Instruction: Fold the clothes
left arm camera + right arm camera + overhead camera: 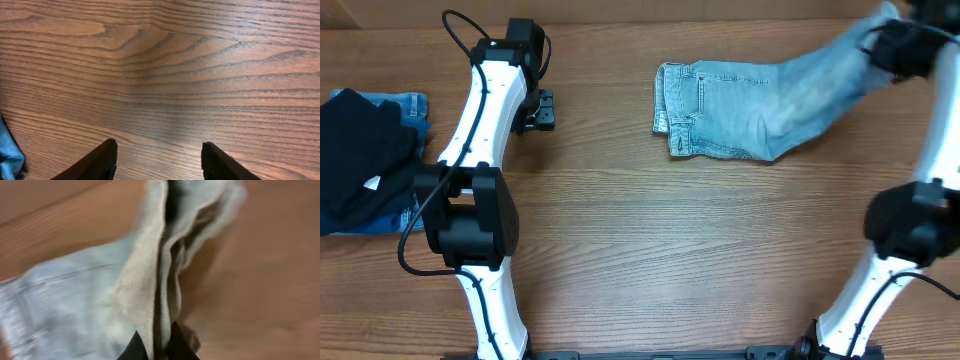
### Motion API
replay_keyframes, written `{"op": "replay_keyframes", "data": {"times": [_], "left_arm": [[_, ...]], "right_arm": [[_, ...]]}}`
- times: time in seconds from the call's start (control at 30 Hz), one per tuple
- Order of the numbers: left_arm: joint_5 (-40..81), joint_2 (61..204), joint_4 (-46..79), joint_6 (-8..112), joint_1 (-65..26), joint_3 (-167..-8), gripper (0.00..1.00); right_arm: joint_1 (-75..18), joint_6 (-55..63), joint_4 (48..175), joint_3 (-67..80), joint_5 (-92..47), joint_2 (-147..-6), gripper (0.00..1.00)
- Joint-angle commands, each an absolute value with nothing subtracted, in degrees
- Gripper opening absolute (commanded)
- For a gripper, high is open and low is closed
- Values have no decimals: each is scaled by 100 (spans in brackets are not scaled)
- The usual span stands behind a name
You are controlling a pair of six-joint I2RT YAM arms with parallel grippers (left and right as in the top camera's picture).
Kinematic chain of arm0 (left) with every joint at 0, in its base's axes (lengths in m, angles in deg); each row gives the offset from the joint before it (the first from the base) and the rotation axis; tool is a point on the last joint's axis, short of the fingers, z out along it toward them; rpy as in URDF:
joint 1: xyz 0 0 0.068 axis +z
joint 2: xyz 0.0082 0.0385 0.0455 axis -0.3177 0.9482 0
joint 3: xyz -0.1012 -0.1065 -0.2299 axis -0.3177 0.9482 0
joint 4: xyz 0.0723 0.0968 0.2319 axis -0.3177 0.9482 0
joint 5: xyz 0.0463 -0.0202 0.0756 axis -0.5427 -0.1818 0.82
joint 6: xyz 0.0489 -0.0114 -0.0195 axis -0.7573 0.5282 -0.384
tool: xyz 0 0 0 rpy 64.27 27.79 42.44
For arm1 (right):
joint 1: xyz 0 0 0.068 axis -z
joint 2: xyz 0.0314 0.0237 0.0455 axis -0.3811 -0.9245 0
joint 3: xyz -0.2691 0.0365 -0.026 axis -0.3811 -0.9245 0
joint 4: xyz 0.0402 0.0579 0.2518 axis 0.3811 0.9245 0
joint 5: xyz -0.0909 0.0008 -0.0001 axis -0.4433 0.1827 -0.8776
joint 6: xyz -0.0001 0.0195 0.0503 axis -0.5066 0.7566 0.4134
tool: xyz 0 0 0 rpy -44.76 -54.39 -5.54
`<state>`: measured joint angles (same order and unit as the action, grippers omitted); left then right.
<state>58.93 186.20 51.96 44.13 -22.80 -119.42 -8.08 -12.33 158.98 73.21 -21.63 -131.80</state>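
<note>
The pale light-blue denim shorts (730,110) lie at the back middle of the table, waistband to the left, with the leg end lifted toward the back right. My right gripper (888,42) is shut on that cuffed leg hem and holds it above the table. In the right wrist view the layered hem (160,280) is pinched between the fingers (159,347), and the picture is blurred. My left gripper (542,110) is open and empty over bare wood at the back left. In the left wrist view its fingers (157,157) stand wide apart.
A black garment with a small white tag (360,160) lies on darker blue folded denim (408,105) at the left edge. A scrap of blue cloth (9,155) shows at the left wrist view's lower left. The table (660,250) is brown wood.
</note>
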Motion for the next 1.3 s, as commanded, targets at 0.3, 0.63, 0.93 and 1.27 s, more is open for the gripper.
{"op": "replay_keyframes", "data": {"times": [0.3, 0.63, 0.93, 1.27], "left_arm": [[5832, 18644, 5260, 4301, -2262, -12065, 57], [5832, 18644, 5234, 4301, -2262, -12065, 58], [5830, 18644, 5181, 4303, -2262, -12065, 62], [5830, 18644, 5174, 4303, -2262, -12065, 63]], "right_arm": [[-3986, -1244, 15631, 7417, -3234, -14294, 7], [-4003, -1242, 15996, 7391, -3225, -14712, 6], [-3916, -1303, 16145, 7828, -3488, -14522, 24], [-3341, -1279, 16068, 8904, -3223, -14133, 57]]}}
